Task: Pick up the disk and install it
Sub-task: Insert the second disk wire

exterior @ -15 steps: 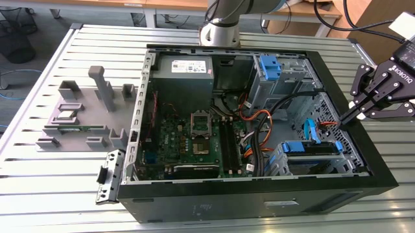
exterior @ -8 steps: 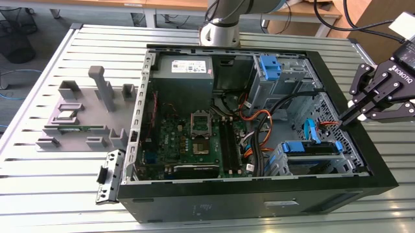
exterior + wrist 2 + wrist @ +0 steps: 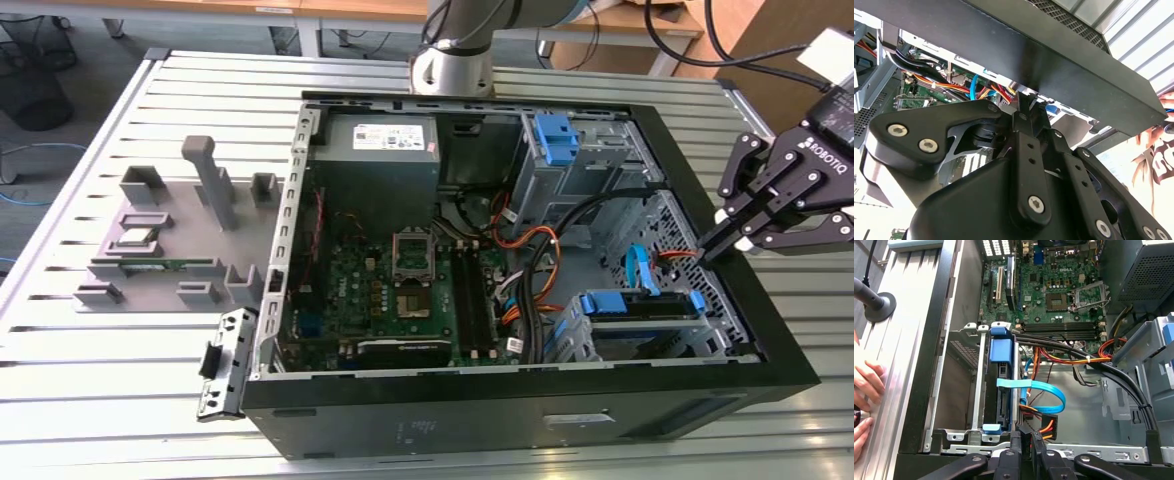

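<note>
Gripper (image 3: pixel 711 243), fingers together and empty, poised over the computer case's (image 3: pixel 534 420) side wall. One disk (image 3: pixel 1003 377) sits in the drive cage (image 3: pixel 971 385); two blue brackets visible.

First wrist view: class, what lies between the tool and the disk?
In the first wrist view, the drive cage's metal edge and a blue ribbon cable lie between the shut tool and the disk.

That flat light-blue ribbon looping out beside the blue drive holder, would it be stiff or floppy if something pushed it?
Probably floppy: the light-blue ribbon cable is thin and folds back on itself in a loose loop. It looks light, so a push would likely bend it aside. One end seems to reach the blue drive holder, so it would likely spring back.
</note>
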